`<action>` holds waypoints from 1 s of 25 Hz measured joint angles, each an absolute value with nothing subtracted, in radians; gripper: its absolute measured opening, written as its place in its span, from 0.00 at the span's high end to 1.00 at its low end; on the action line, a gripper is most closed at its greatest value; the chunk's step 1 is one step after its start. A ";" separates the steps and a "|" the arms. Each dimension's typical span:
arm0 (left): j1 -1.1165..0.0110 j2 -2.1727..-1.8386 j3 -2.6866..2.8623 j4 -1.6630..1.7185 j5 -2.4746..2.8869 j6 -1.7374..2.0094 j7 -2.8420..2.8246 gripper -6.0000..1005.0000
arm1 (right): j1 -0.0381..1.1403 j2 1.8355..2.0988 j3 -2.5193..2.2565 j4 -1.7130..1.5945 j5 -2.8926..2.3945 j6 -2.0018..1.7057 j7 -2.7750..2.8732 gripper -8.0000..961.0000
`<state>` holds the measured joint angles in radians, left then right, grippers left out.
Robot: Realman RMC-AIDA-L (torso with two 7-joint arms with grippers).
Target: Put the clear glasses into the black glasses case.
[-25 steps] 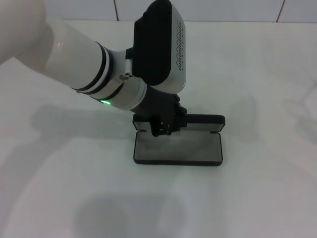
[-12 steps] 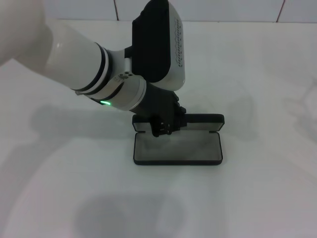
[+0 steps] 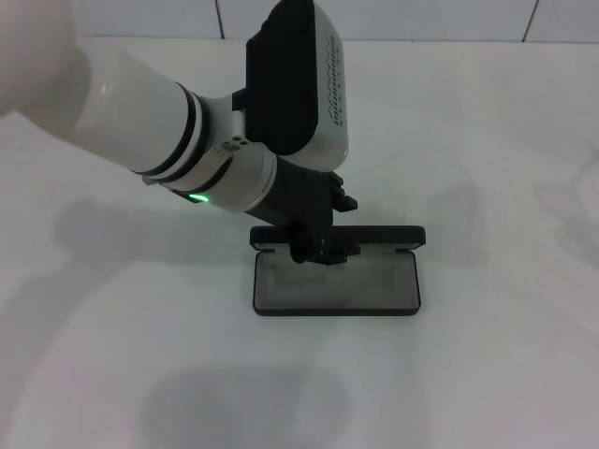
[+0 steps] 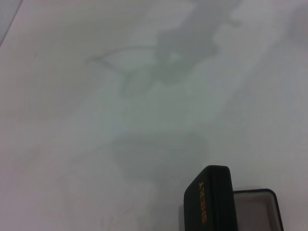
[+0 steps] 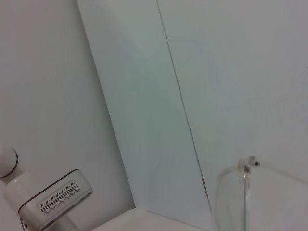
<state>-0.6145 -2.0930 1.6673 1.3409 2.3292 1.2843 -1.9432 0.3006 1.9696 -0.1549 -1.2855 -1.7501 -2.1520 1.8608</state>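
Observation:
The black glasses case (image 3: 374, 285) lies open at the table's middle, grey lining up, with its lid (image 3: 388, 236) raised along the far edge. My left gripper (image 3: 316, 251) reaches down onto the lid's left part, its dark fingertips against the lid's rim. The left wrist view shows the lid (image 4: 209, 197) edge-on with orange lettering. The clear glasses (image 5: 240, 195) show only in the right wrist view. They hang close to that camera, up in the air against the wall, carried by my right arm. That arm is out of the head view.
The table (image 3: 112, 355) is plain white, with a tiled wall (image 3: 421, 19) behind it. My left arm's bulky white and black wrist (image 3: 295, 84) stands over the case's far left side. A faint shadow (image 3: 566, 201) lies at the table's right edge.
My left gripper has shifted slightly toward the table's front, and the lid's edge sits a little lower in the head view. The case base has barely moved.

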 joint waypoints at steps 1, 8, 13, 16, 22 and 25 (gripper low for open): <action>-0.614 -2.093 1.666 1.341 2.327 1.285 -1.943 0.62 | 0.301 1.970 -0.155 -1.285 -1.750 -2.152 1.861 0.87; -0.608 -2.091 1.630 1.399 2.284 1.353 -1.945 0.51 | 0.298 1.969 -0.158 -1.286 -1.750 -2.153 1.857 0.87; -0.605 -2.089 1.534 1.488 2.173 1.461 -1.951 0.50 | 0.293 1.970 -0.172 -1.273 -1.750 -2.155 1.818 0.87; -0.596 -2.090 1.478 1.562 2.089 1.501 -1.978 0.50 | 0.283 1.971 -0.227 -1.224 -1.707 -2.155 1.779 0.87; -0.492 -2.091 1.372 1.691 1.772 1.462 -1.976 0.52 | 0.268 1.952 -0.385 -1.102 -1.597 -2.153 1.684 0.87; -0.408 -2.089 1.316 1.707 1.522 1.465 -1.878 0.57 | 0.296 1.951 -0.452 -1.043 -1.584 -2.152 1.639 0.87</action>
